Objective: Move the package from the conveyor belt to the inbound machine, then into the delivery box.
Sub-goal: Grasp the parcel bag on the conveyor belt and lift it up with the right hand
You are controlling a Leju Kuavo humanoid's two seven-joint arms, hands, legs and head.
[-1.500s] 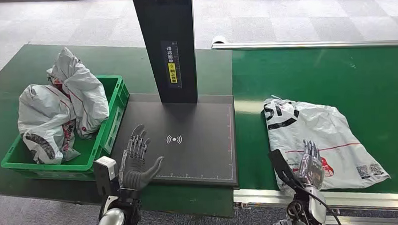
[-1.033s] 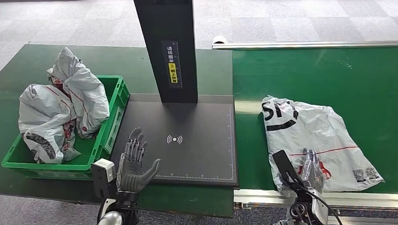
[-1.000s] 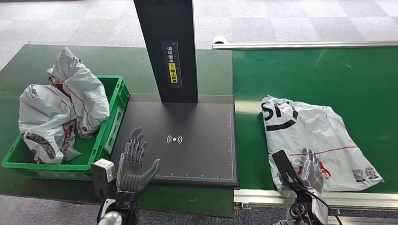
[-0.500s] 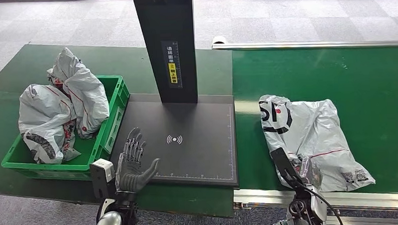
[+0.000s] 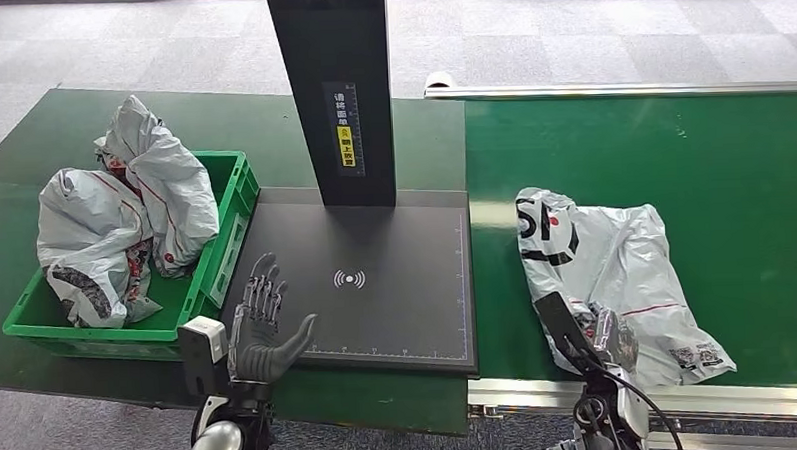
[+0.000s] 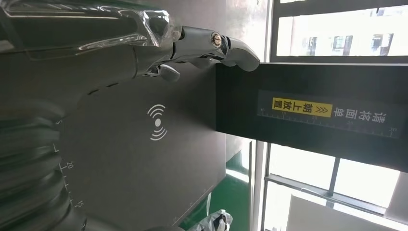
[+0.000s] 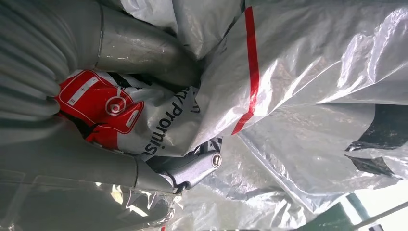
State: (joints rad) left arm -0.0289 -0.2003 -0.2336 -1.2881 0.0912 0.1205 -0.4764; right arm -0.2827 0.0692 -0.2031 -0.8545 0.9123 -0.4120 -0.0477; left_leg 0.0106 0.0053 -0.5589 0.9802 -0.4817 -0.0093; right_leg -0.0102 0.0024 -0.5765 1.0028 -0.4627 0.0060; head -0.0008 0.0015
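Grey package (image 7: 298,77), print "Promis", in right hand (image 5: 607,336).

Counted around the black inbound machine (image 5: 362,286), there is one grey-white package (image 5: 616,267) on the single green conveyor belt (image 5: 692,155) to its right, and one green delivery box (image 5: 191,282) touching its left edge. That box holds what looks like two crumpled grey-white bags (image 5: 124,215), though where one ends and the other begins is hard to tell. Two robot hands are in view: one left hand (image 5: 261,325) at the machine's near left corner and one right hand (image 5: 603,333) on the package's near edge to the machine's right.
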